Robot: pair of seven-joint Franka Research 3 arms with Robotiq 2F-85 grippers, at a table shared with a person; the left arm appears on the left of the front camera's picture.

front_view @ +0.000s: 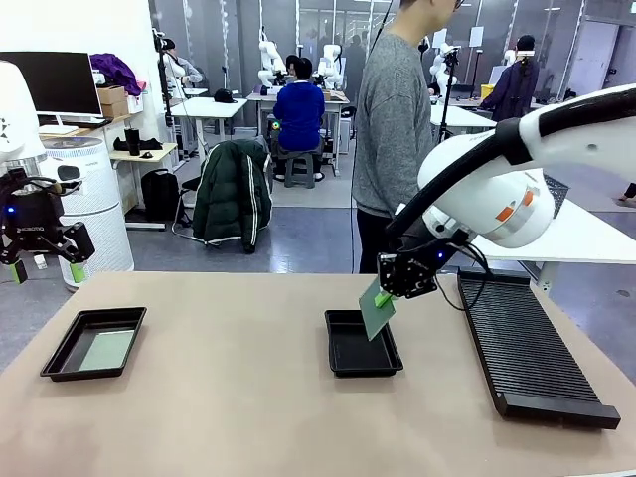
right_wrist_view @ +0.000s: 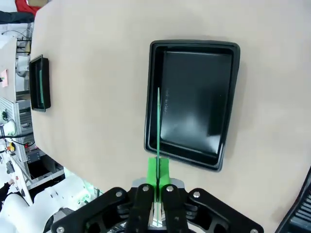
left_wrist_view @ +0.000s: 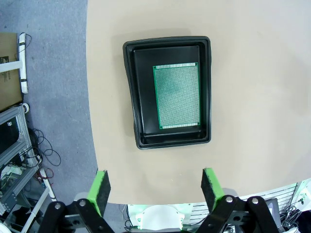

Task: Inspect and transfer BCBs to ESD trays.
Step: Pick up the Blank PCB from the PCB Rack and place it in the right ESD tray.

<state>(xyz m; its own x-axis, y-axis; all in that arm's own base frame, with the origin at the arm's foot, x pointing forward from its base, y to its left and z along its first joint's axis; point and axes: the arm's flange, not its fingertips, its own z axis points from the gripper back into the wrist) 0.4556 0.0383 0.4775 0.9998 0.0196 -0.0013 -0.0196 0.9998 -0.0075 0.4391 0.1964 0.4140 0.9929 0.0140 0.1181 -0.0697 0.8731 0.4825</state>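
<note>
My right gripper point(right_wrist_view: 157, 182) is clenched on a BCB point(right_wrist_view: 158, 126), pinching it by one edge between the green pads point(right_wrist_view: 164, 170). In the right wrist view the board runs edge-on, straight up from the fingers, over the near rim of the middle ESD tray point(right_wrist_view: 228, 97). From the front, that board point(front_view: 377, 309) hangs tilted under the right gripper point(front_view: 384, 295), its lower corner just above the tray point(front_view: 343, 358); I cannot tell whether it touches. The tray's floor is bare black.

My left gripper point(left_wrist_view: 155, 187) is released, fingers point(left_wrist_view: 100, 190) spread wide apart with nothing between them. It hangs high over the table's left edge point(front_view: 30, 263), looking down on the second ESD tray point(left_wrist_view: 133, 111). A second BCB point(left_wrist_view: 177, 96) lies flat inside that tray, shifted toward one long wall, green border and pale speckled face up. From the front this tray point(front_view: 60, 363) sits near the table's left side, well apart from the middle one.

A long black ribbed rack point(front_view: 527, 353) lies along the right of the table point(front_view: 229, 407), just beside the middle tray.

Beyond the far edge a person in a grey sweater point(front_view: 394, 119) stands.
</note>
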